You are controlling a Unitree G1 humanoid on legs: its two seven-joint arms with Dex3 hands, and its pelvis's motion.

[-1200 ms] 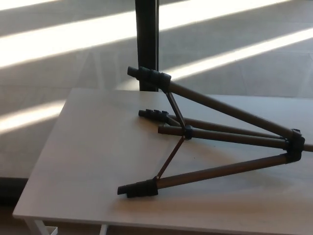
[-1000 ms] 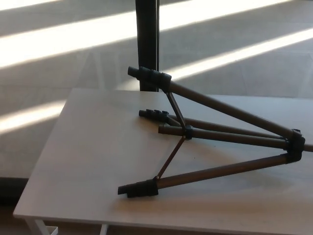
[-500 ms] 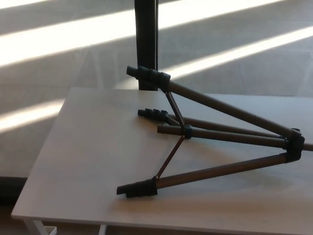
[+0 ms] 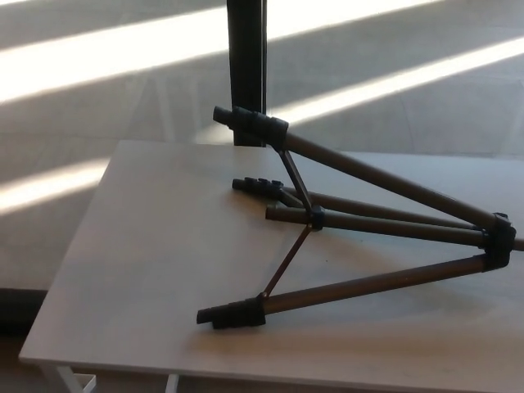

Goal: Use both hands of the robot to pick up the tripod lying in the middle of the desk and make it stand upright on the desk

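The tripod (image 4: 360, 221) lies on its side on the desk (image 4: 155, 270), legs spread, feet toward the desk's left, head at its right edge. A dark post (image 4: 245, 57) stands behind the desk.

Dark vertical post (image 4: 246, 65) behind far desk edge. Grey carpeted floor (image 4: 426, 115) crossed by bright diagonal sunlight bands (image 4: 106, 53). White metal frame piece (image 4: 65, 381) at bottom left corner.
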